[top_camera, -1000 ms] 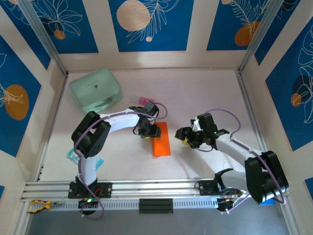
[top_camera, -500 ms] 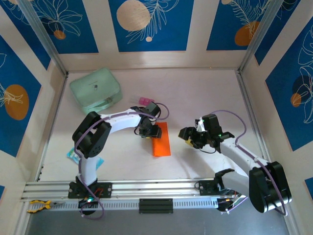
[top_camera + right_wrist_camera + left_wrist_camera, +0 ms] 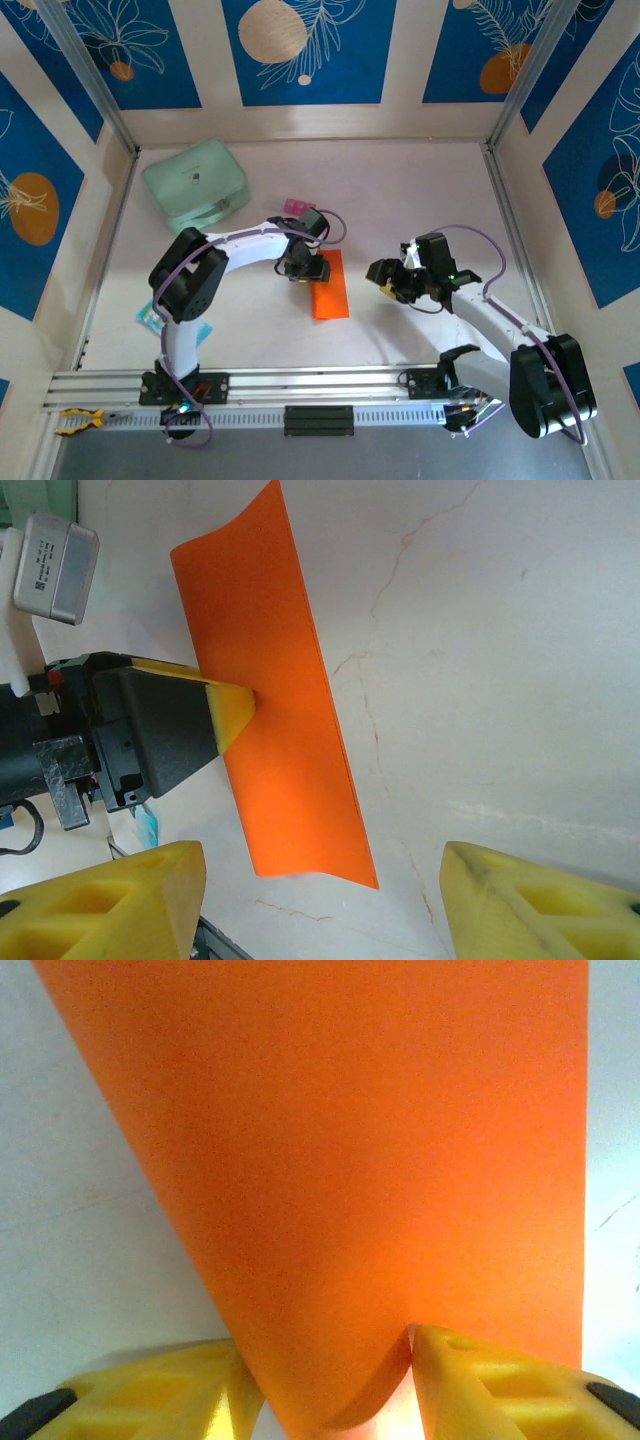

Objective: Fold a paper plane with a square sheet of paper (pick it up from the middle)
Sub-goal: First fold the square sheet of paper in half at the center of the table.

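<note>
Left jaws half-apart astride the orange sheet [image 3: 350,1160], grip hidden; right jaws wide, empty.

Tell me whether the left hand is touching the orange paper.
Touching. The left wrist view shows the orange paper wedged in the left hand, both yellow fingers against it with no gap.

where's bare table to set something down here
Bare: the far right stretch between the right gripper and the back wall; the near strip between the orange paper and the rail. Crowded: far left by the mint-green case and pink block, and around the left gripper.
</note>
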